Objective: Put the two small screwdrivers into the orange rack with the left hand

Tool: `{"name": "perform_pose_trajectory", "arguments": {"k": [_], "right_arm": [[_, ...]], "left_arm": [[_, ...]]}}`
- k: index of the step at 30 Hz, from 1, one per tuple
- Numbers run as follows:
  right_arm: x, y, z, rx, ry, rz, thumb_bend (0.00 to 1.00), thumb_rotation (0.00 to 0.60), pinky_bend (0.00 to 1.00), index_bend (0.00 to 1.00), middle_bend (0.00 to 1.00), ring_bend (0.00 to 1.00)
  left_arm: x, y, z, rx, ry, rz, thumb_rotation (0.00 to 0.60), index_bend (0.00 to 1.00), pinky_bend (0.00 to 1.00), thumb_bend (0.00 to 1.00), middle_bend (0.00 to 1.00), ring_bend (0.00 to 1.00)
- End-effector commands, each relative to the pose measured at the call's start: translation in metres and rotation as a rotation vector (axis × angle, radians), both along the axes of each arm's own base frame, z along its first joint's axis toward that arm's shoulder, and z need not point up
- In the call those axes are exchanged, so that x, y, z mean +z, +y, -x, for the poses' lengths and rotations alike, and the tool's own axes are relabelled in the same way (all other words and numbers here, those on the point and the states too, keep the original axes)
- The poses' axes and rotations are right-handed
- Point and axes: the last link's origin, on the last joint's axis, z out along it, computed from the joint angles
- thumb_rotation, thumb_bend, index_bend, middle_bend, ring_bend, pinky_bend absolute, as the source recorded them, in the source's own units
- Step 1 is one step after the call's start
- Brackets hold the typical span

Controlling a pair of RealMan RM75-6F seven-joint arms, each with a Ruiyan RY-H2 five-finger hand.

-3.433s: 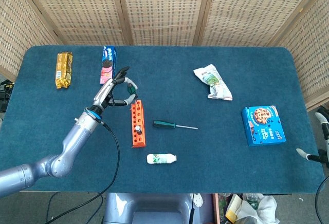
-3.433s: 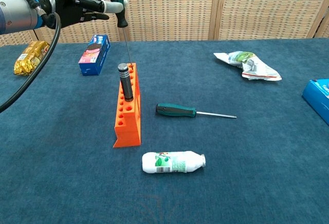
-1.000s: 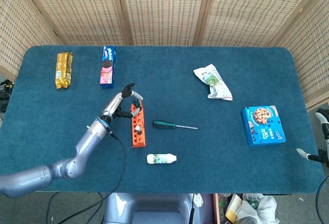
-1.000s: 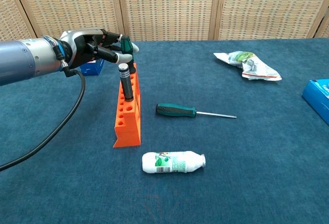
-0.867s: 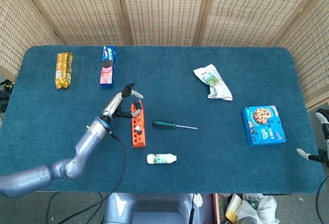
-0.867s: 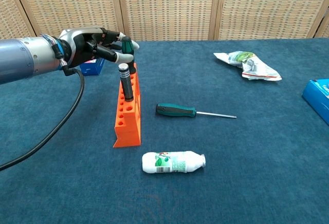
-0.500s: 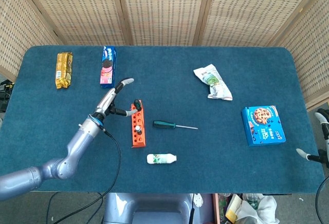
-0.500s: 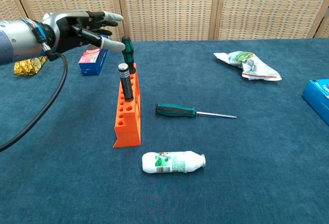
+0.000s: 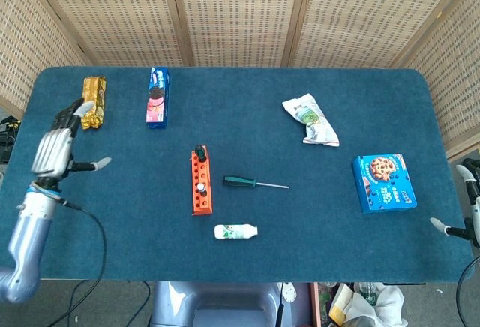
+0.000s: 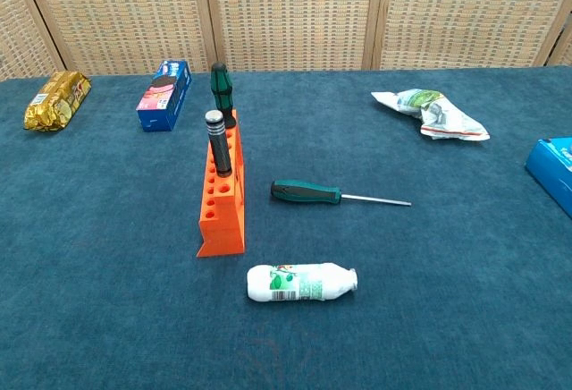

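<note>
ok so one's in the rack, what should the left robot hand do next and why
Probably bring the left robot hand back across toward the green screwdriver lying on the cloth, just right of the orange rack, and grasp its handle. One green screwdriver already stands in the rack's far end, the other lies loose, and the hand is open, far left, holding nothing.

Blue table [image 9: 247, 109], orange rack [image 10: 222, 202], screwdriver [image 10: 335, 197], bottle [image 10: 302, 283], snack packs [image 10: 165, 93]

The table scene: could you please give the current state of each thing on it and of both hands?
Orange rack: upright.
Green screwdriver: standing in rack's far end.
Black-handled tool: standing in rack.
Second green screwdriver: lying on table.
White bottle: on its side.
Left hand: open, empty.
Right hand: mostly out of frame.
</note>
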Motion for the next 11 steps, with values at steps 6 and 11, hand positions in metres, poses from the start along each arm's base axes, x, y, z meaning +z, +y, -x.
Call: {"name": "perform_pose_trajectory", "arguments": {"k": [6, 11], "right_arm": [[0.005, 0.003, -0.002, 0.020, 0.031, 0.046, 0.00, 0.600, 0.00, 0.00, 0.00, 0.00], [0.006, 0.008, -0.006, 0.038, 0.035, 0.054, 0.00, 0.600, 0.00, 0.00, 0.00, 0.00]], "left_arm": [[0.021, -0.088, 0.062, 0.141, 0.150, -0.044, 0.600, 0.00, 0.00, 0.00, 0.00, 0.00], [0.021, -0.097, 0.068, 0.143, 0.145, -0.037, 0.600, 0.00, 0.00, 0.00, 0.00, 0.00]]}}
